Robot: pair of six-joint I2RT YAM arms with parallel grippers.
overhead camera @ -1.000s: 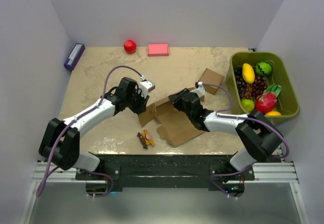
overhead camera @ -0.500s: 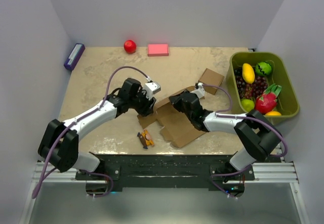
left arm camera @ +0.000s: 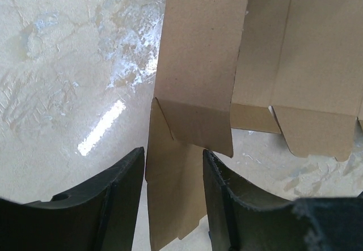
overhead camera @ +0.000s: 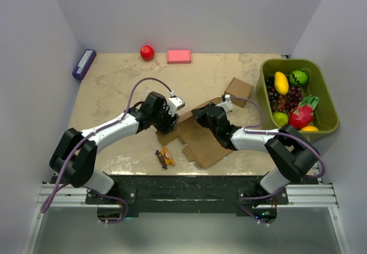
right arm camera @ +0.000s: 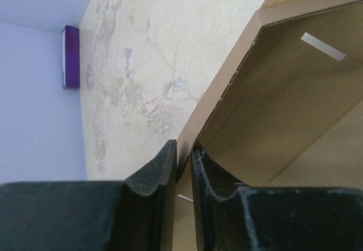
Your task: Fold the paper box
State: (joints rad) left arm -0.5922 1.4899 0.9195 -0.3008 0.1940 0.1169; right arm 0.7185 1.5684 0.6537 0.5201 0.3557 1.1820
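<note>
The paper box [overhead camera: 198,139] is a flat brown cardboard cut-out with flaps, lying mid-table with its left part raised. My left gripper [overhead camera: 170,122] is at the sheet's left edge. In the left wrist view it [left arm camera: 173,203] is open, and a narrow folded flap [left arm camera: 193,103] hangs between the fingers [left arm camera: 122,200] with a gap on each side. My right gripper [overhead camera: 198,115] is at the sheet's upper edge. In the right wrist view it [right arm camera: 183,169] is shut on the rim of a raised panel [right arm camera: 283,103] of the paper box.
A small squarish cardboard box [overhead camera: 238,91] lies right of the sheet. A green bin [overhead camera: 266,70] of fruit stands at the far right. At the back are a red ball [overhead camera: 147,51], a pink block [overhead camera: 179,56] and a purple block [overhead camera: 84,63]. A small orange toy [overhead camera: 166,157] lies near the front.
My left gripper has opened and moved right along the sheet's left edge. My right gripper has closed a little more on the raised panel and barely moved.
</note>
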